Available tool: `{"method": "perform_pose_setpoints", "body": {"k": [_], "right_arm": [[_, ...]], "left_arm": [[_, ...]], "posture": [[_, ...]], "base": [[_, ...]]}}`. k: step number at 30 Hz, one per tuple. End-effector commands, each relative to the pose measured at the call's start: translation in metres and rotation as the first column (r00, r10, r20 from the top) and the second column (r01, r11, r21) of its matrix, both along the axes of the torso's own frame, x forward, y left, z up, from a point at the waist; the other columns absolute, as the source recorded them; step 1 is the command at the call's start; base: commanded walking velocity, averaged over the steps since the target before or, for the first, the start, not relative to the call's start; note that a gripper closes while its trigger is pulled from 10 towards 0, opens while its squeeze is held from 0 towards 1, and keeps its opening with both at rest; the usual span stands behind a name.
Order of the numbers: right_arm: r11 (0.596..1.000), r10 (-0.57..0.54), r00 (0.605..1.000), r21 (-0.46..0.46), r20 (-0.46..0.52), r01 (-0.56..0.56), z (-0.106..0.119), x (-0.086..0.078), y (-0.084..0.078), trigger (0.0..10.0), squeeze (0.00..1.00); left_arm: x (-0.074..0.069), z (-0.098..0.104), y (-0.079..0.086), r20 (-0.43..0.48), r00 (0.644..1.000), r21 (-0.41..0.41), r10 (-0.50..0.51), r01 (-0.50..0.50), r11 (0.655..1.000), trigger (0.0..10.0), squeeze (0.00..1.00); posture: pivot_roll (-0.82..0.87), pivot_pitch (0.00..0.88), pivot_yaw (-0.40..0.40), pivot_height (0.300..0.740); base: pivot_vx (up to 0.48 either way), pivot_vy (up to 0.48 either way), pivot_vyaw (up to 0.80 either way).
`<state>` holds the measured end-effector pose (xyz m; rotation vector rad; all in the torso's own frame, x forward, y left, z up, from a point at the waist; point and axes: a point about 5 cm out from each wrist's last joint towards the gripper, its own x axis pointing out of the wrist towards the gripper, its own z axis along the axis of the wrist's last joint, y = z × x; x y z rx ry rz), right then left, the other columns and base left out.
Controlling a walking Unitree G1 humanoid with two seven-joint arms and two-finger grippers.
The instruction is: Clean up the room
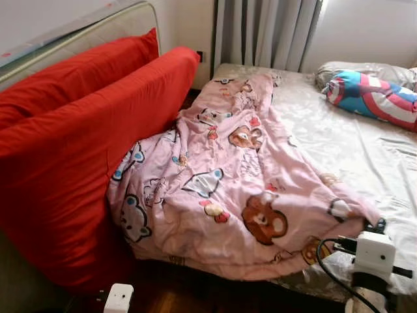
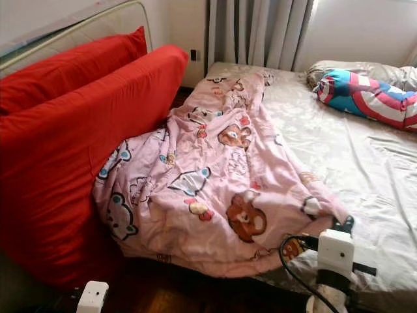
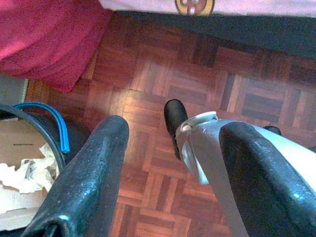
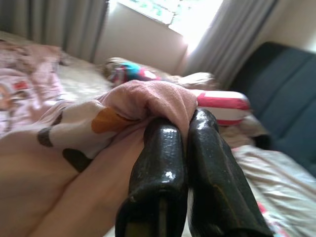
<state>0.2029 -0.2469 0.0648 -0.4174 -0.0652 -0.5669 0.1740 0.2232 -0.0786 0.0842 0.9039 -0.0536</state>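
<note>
The left side of the bed (image 1: pixel 365 163) is blocked by two red cushions (image 1: pixel 71 150) leaning against the pink blanket (image 1: pixel 228 189). Bare sheet lies open between blanket and striped pillow (image 1: pixel 371 94) at the far right.

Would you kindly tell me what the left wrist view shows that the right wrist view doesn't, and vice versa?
Left wrist view: the open left tool over parquet floor, a bin with cardboard, red cushion fabric.
Right wrist view: the right tool shut on a blanket fold, a striped pillow, curtains, a window.
Both: the pink cartoon blanket.
</note>
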Motion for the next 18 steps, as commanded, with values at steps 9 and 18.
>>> {"method": "perform_pose_setpoints", "body": {"k": [9,18], "right_arm": [[0.958,0.103,0.980,0.282,-0.168,-0.052,-0.043,0.002,0.016,10.0,0.00],[0.919,0.087,0.934,0.390,-0.345,0.059,-0.079,-0.013,0.014,10.0,0.00]], "left_arm": [[-0.002,-0.001,0.000,-0.027,0.999,0.015,-0.047,0.047,0.999,10.0,0.00],[-0.002,-0.001,0.000,-0.031,0.998,0.012,-0.057,0.058,0.998,10.0,0.00]], "posture": [[-0.03,0.035,-0.026,0.740],[-0.03,0.038,-0.026,0.740]], "base": [[0.000,0.000,0.00],[0.000,0.000,0.00]]}}
